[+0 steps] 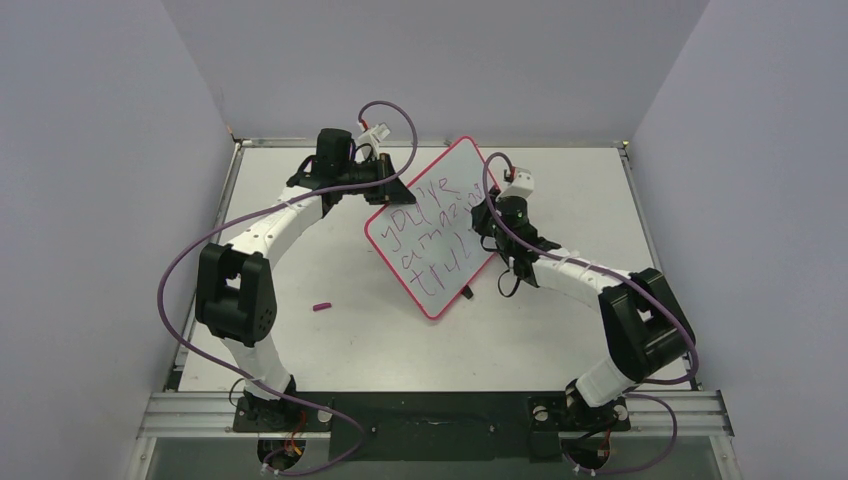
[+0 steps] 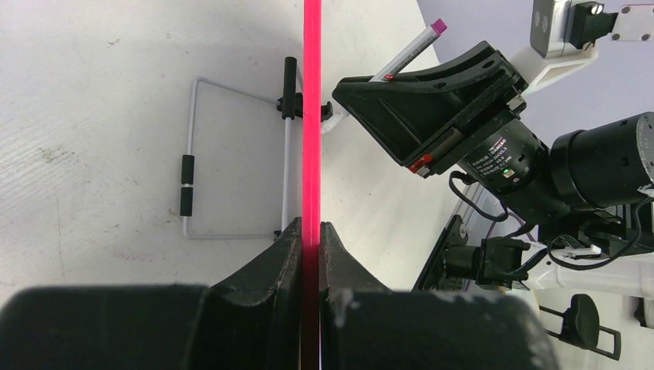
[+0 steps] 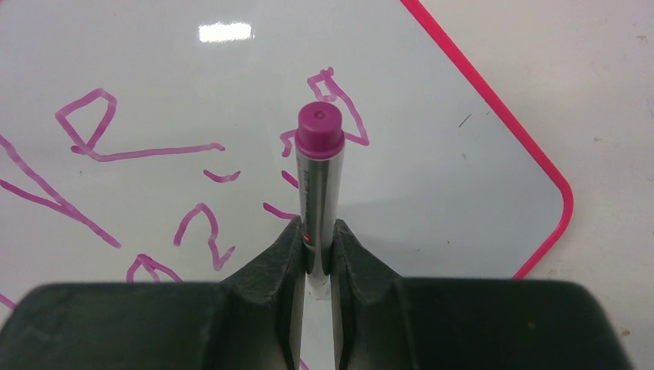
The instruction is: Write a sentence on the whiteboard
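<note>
The whiteboard (image 1: 458, 162) with its red-pink rim is propped up at a tilt in the middle of the table. My left gripper (image 1: 385, 187) is shut on its upper-left edge. In the left wrist view that edge runs as a red line (image 2: 311, 116) between the fingers of the left gripper (image 2: 311, 231). The sentence (image 1: 437, 228) fills the board in three purple lines, and part of it (image 3: 139, 150) shows in the right wrist view. My right gripper (image 3: 315, 231) is shut on a silver marker (image 3: 318, 177) with a purple end, just in front of the board's right side (image 3: 432, 177). The marker's writing tip is hidden.
A small purple cap (image 1: 321, 307) lies on the table left of the board. A wire stand (image 2: 193, 154) juts out behind the board. A small dark piece (image 1: 468, 293) sits by the board's lower corner. Grey walls close in the table's sides and back.
</note>
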Available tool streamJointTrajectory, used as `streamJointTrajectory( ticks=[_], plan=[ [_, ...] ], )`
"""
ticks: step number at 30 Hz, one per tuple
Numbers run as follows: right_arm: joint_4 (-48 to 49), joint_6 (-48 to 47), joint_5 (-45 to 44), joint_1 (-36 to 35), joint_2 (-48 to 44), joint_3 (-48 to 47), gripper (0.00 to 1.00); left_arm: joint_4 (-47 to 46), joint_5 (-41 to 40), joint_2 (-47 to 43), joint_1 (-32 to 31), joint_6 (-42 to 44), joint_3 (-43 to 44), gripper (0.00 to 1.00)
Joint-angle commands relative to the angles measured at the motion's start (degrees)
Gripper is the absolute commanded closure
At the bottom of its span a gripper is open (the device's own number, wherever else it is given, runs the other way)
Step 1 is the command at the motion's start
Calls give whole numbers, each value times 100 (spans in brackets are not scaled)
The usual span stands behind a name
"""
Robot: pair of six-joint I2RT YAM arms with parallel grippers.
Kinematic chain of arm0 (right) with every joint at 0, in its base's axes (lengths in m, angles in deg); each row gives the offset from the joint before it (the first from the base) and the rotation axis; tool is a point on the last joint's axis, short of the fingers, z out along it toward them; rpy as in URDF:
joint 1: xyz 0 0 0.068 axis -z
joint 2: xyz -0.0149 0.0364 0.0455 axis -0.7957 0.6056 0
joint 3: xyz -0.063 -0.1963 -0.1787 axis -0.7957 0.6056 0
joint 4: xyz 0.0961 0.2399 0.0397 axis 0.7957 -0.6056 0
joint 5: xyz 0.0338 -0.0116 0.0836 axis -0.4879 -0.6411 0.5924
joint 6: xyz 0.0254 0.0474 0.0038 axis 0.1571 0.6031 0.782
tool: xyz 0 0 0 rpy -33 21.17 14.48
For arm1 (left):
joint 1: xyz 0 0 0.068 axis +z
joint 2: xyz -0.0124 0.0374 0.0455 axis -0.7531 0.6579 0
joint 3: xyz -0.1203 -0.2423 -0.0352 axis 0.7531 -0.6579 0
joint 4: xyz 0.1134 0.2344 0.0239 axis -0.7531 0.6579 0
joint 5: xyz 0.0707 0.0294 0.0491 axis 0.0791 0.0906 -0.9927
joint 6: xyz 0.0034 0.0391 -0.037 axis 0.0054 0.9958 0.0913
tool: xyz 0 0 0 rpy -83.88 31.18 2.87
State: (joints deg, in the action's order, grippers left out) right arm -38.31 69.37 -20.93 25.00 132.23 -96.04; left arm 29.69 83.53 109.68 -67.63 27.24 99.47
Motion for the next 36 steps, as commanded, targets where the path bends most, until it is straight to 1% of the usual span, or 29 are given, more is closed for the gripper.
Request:
streamJointTrajectory(
  ticks=[1,12,17,22,31,36],
  plan=[
    [379,108,21,38,116,180,100,-339,319,-403,-32,-117,122,100],
    [489,122,-62,72,163,409,100,-349,313,-393,-31,-122,107,100],
    [194,11,-59,170,328,-114,100,-358,326,-394,-33,-123,107,100],
    [97,-17,-54,261,560,-499,100,-339,323,-414,-35,-106,92,100],
    [146,139,-92,280,597,-593,100,-355,326,-405,-31,-108,100,100],
    [416,329,-174,278,528,-419,100,-367,326,-403,-31,-120,89,100]
  ],
)
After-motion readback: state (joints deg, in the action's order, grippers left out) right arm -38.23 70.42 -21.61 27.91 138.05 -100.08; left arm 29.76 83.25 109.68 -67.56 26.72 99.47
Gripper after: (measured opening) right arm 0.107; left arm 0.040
